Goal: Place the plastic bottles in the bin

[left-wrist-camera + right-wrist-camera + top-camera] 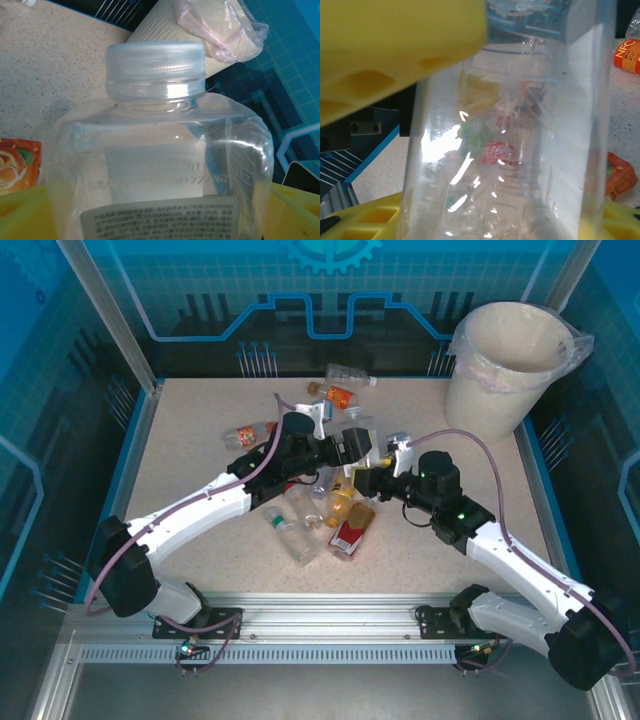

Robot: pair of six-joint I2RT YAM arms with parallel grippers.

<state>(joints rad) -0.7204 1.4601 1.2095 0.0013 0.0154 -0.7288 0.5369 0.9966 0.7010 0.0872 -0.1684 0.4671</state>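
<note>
One clear bottle (pixel 160 150) firmly in the right gripper (pixel 470 135), left gripper (pixel 160 220) grip unclear; one bin (pixel 500 390).

An orange bottle label (pixel 626 54) reads "NFC"; fine print on the clear bottle (pixel 160 220) seems illegible.

About nine plastic bottles (pixel 349 534), one bin (pixel 486 392), two robot arms (pixel 205 510)

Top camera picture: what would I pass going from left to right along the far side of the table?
First the bottle with orange label → clear bottle by the far edge → big white bin.
</note>
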